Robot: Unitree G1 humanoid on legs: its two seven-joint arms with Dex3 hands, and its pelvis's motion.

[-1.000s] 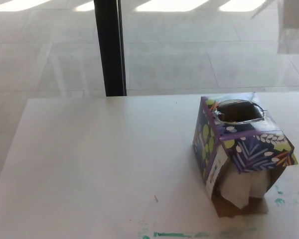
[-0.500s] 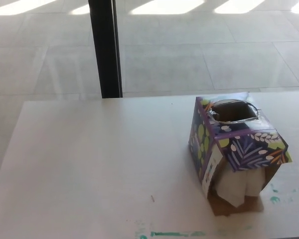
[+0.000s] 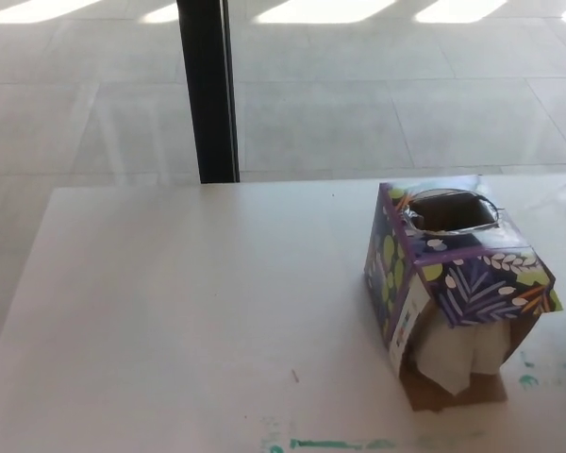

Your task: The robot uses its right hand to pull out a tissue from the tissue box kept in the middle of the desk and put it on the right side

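Note:
A purple tissue box with a leaf pattern stands on the white desk, right of the middle. Its oval top opening looks dark, with no tissue standing out of it. The front flap of the box is torn open, and white tissue hangs out at the bottom front. Neither of my hands shows in the head view.
A black vertical post stands behind the desk's far edge, in front of a tiled floor. Green paint marks run along the desk's near edge and at the right of the box.
The whole picture shifted slightly left and then back, so the camera moved. The box and tissue have not moved on the desk.

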